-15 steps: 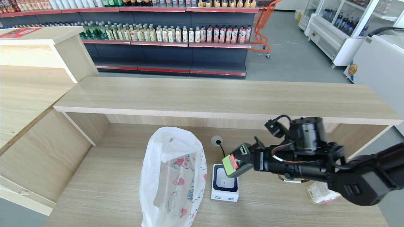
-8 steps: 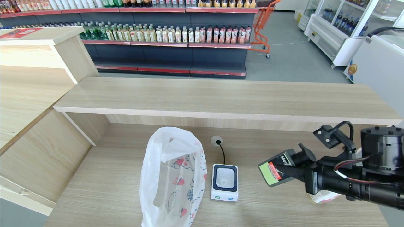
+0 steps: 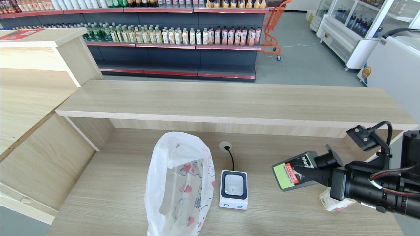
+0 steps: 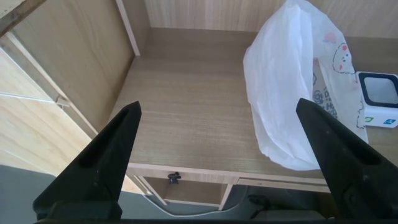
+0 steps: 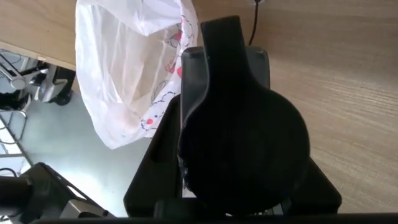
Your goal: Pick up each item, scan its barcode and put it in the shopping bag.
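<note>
One wooden checkout counter [image 3: 279,216] carries everything. The white shopping bag [image 3: 178,183] stands open on it. The left gripper [image 4: 219,106] hangs spread and empty. The right gripper [image 3: 305,170] pinches a dark box [image 3: 283,176] in the air, right of the barcode scanner [image 3: 233,189]; held off to that side, its barcode may not read. A jar or can lies on its side under that arm and could get swept off.
</note>
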`<state>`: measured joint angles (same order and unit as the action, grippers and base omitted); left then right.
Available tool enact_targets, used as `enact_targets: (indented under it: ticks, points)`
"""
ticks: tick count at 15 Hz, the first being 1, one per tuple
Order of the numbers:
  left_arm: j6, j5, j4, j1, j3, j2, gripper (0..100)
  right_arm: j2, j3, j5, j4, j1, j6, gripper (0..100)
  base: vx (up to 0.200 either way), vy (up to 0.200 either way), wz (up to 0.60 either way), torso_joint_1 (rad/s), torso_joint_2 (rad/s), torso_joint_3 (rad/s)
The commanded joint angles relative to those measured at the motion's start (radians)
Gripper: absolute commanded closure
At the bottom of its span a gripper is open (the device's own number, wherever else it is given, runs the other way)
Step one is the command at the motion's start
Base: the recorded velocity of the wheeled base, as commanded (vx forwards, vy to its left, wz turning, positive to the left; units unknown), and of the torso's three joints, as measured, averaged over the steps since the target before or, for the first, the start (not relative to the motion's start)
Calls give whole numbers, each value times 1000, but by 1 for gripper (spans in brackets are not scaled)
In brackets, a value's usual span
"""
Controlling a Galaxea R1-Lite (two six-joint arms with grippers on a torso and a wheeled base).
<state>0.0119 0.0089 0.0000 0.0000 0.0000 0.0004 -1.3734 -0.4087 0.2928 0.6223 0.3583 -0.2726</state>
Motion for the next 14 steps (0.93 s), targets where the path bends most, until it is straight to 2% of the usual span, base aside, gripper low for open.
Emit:
enact_targets:
  ticks: [1,4,9,11,12,14]
  points:
    - [-1,0,0,0,0,0,0,24,7,0,0,4,-10,100,0,200,0,7,7,2]
    - [2,0,0,0,0,0,0,33,-9,-1,0,44,-126,100,0,200,0,-1,2,4]
    - [-1,0,0,0,0,0,0,-33,-12,-6,-32,88,-128,100,0,0,0,0,0,0]
    - [-1,0,0,0,0,0,0,-110,-32,-27,-32,93,-54,100,0,0,0,0,0,0]
    - [-1,0,0,0,0,0,0,-174,-48,-72,-26,96,16,100,0,0,0,0,0,0]
    - [-1,0,0,0,0,0,0,-279,-117,-75,-21,111,21,100,0,0,0,0,0,0]
